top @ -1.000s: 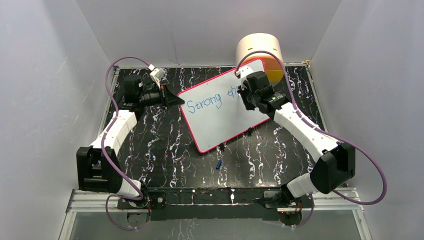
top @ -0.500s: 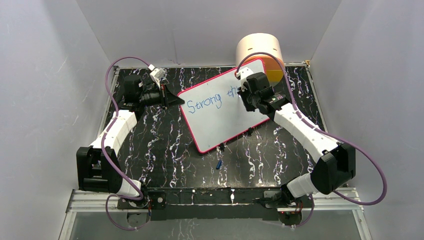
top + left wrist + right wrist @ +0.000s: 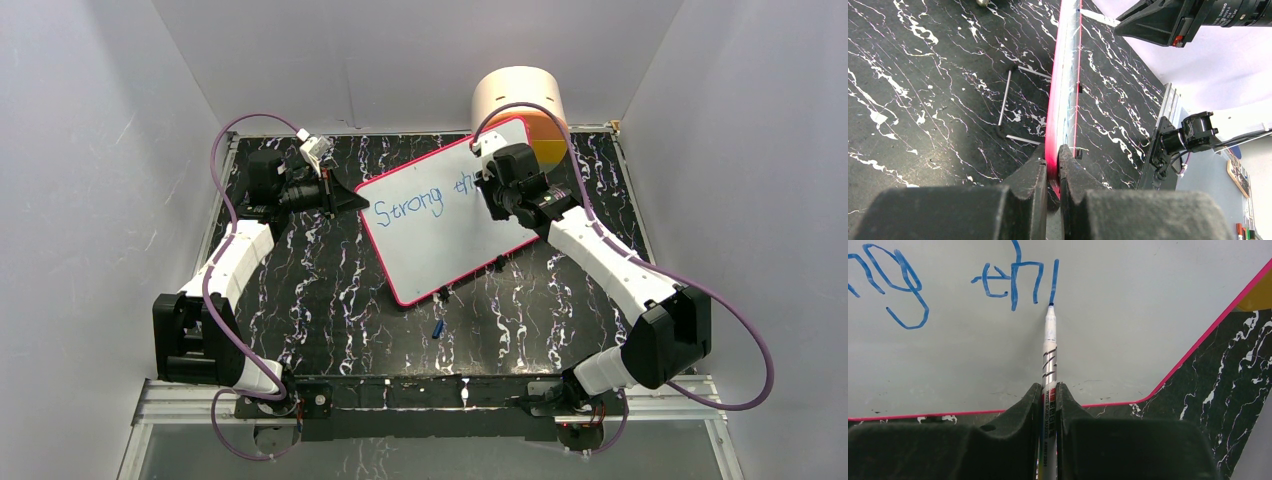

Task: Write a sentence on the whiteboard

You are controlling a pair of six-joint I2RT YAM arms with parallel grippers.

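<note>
The whiteboard (image 3: 445, 225), white with a pink-red frame, lies tilted on the black marbled table. Blue lettering, the sentence (image 3: 405, 205), reads "Strong" followed by "th" and one fresh downstroke (image 3: 1054, 280). My right gripper (image 3: 1049, 390) is shut on a silver whiteboard marker (image 3: 1049, 350) whose tip touches the board at the foot of that stroke. In the top view that gripper (image 3: 490, 190) sits over the board's upper right part. My left gripper (image 3: 1052, 162) is shut on the whiteboard's pink edge (image 3: 1055, 100), at the board's left corner (image 3: 360, 197).
A beige cylinder (image 3: 518, 95) with an orange object beside it stands behind the board's far corner. A small blue cap (image 3: 438, 327) lies on the table below the board. A thin metal stand wire (image 3: 1004, 107) shows under the board.
The right gripper shifted very slightly over the board while the marker drew; the left gripper and the board stayed still.
</note>
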